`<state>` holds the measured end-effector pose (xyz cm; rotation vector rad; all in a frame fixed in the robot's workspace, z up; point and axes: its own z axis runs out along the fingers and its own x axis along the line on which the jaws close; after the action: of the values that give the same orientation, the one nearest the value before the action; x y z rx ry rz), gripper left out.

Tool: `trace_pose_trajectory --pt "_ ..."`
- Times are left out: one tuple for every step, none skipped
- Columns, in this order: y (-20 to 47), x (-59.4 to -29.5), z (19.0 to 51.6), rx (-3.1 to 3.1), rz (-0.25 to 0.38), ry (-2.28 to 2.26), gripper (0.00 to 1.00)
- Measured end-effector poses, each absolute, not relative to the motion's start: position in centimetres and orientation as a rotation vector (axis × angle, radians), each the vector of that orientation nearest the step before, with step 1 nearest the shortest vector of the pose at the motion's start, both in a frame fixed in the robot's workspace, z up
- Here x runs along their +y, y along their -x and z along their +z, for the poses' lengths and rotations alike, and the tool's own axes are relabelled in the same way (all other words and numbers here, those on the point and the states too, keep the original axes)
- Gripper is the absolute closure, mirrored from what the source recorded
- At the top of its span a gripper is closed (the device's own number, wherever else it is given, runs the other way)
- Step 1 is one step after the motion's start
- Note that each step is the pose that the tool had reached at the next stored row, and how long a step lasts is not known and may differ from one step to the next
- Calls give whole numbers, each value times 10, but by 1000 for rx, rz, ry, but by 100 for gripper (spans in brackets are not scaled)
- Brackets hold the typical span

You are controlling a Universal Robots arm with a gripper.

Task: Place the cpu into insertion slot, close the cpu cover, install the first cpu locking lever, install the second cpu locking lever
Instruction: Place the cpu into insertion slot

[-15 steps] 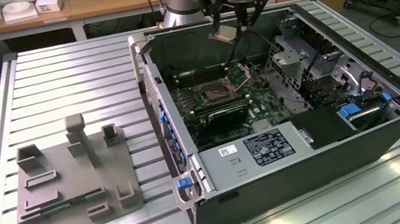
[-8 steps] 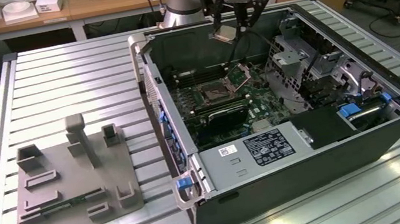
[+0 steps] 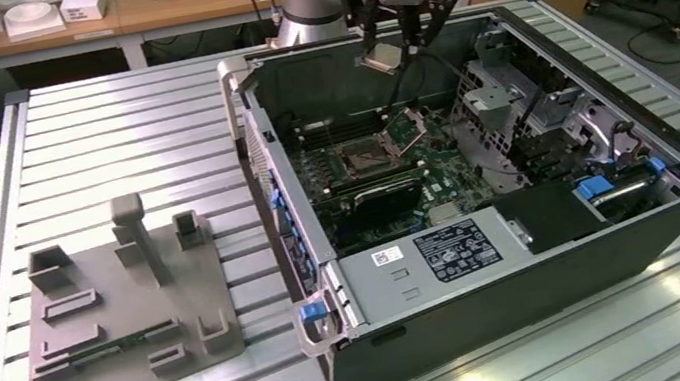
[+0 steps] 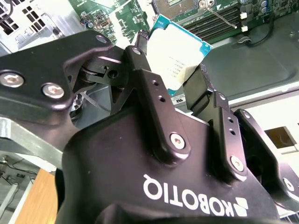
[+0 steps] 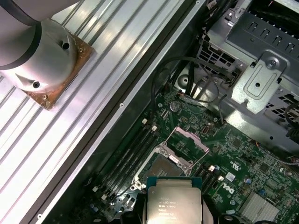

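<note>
My gripper (image 3: 390, 47) hangs above the back of the open computer case (image 3: 670, 232), shut on the cpu (image 3: 381, 58), a flat square chip with a silvery top and a green rim. In both wrist views the cpu (image 4: 180, 51) (image 5: 174, 200) sits clamped between the two black fingers (image 4: 154, 93). Below it on the green board lies the insertion slot (image 3: 370, 158) (image 5: 161, 170), uncovered. The cpu cover (image 3: 415, 124) (image 5: 189, 140) stands swung up at the slot's edge. The chip is well above the slot and touches nothing else.
A grey box with a white label (image 3: 437, 252) and a metal drive cage (image 3: 528, 92) crowd the case. Long memory slots (image 5: 128, 156) flank the slot. A grey fixture plate (image 3: 129, 313) lies on the slatted table at the exterior view's left. The arm's base (image 5: 42, 60) stands behind the case.
</note>
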<state>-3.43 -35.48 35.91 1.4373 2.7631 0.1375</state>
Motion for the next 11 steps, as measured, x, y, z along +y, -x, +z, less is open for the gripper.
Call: trace_pose_trajectory --pt "34 -355 359 2763 137 -1437 46" --pt "34 -355 359 2763 137 -1437 46" --pt "34 -355 359 2763 137 -1437 46" --pt "34 -355 359 2763 137 -1437 46" --pt "34 -355 359 2763 137 -1437 46" --pt "34 -355 359 2763 137 -1437 46" --pt "34 -355 359 2763 137 -1438 46" --pt "34 -355 359 2762 137 -1439 46" --pt "34 -355 359 2761 137 -1441 46" --pt "34 -355 359 2758 137 -1445 46" --pt "34 -355 359 2755 137 -1451 46"
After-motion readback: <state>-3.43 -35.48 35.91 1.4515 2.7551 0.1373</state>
